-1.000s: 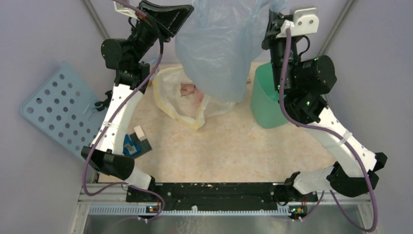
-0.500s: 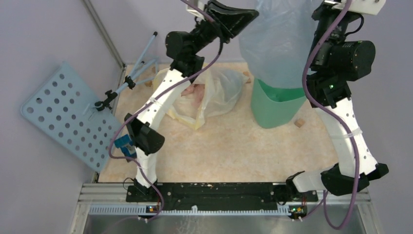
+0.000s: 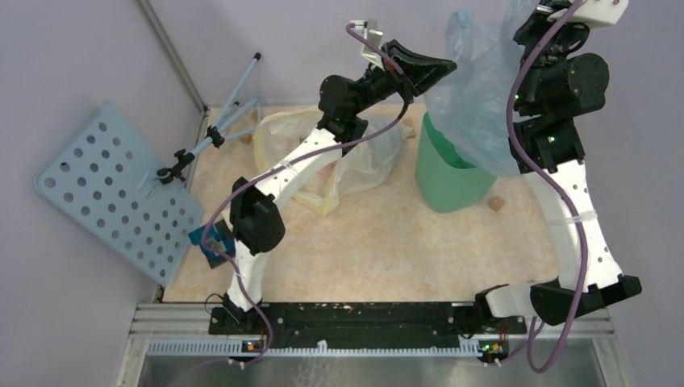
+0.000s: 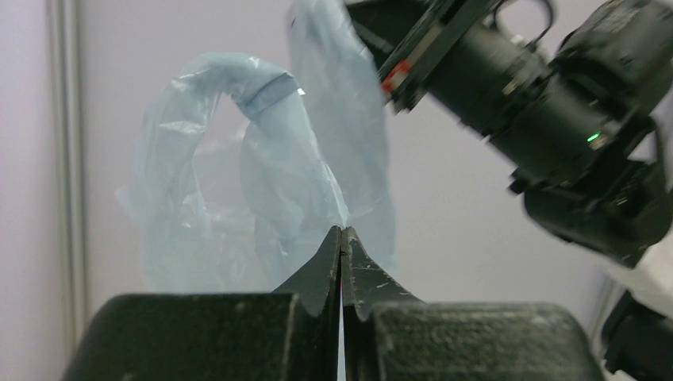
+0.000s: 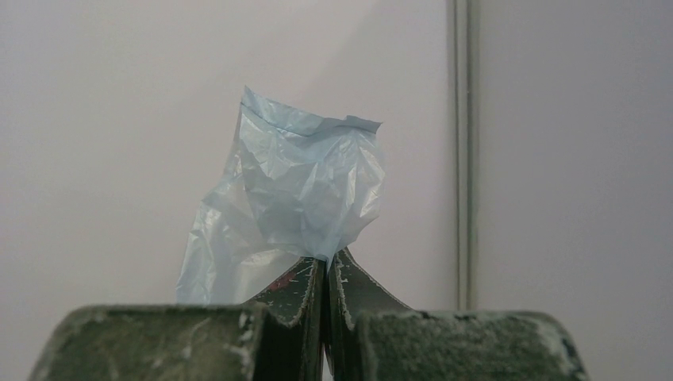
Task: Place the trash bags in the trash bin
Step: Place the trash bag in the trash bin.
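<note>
The thin pale-blue trash bag point(image 3: 476, 93) hangs in the air between both grippers, its lower end drooping onto the far rim and mouth of the mint-green trash bin point(image 3: 448, 181). My left gripper point(image 3: 452, 62) is shut on the bag's left edge; in the left wrist view its tips point(image 4: 341, 232) pinch the bag point(image 4: 262, 198). My right gripper point(image 3: 524, 18) is raised at the top right, shut on the bag's other edge. In the right wrist view its tips point(image 5: 328, 257) pinch a crumpled fold of the bag point(image 5: 301, 182).
A whitish bag with a yellow rim point(image 3: 355, 157) lies left of the bin. A pale-blue perforated board point(image 3: 105, 189) leans at the left, with a blue rod stand point(image 3: 230, 109) beside it. A small brown piece point(image 3: 496, 203) lies right of the bin.
Both grippers have carried the bag to the right, from above the whitish bag to above the bin. The left arm has stretched far to the right and the bag hangs lower.
</note>
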### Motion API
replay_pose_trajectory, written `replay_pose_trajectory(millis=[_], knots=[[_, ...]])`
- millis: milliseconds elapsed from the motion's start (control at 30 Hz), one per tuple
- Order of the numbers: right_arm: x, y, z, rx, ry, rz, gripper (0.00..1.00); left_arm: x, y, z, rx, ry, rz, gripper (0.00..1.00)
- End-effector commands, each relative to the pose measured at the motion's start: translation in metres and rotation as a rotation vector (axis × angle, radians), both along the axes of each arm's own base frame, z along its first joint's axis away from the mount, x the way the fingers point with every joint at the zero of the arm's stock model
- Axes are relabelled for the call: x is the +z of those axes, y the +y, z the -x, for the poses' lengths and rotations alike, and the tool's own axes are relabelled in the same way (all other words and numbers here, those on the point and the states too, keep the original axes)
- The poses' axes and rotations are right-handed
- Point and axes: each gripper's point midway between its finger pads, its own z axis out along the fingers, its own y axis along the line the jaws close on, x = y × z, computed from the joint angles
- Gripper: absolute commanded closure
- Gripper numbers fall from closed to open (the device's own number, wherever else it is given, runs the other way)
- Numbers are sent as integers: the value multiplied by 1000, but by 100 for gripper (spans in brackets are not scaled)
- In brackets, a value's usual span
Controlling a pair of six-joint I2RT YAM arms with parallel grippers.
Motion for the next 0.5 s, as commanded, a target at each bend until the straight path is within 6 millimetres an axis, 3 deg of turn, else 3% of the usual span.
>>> replay_pose_trajectory(millis=[0,200,467], knots=[[7,25,-3,161,-40,0,100,33,32,8,112,-96,63,100],[14,56,-15,318,-53,24,100,39,68,-18,167,-20,85,100],[2,88,-42,467,-8,6,100,41,100,-20,236,-45,95,100]])
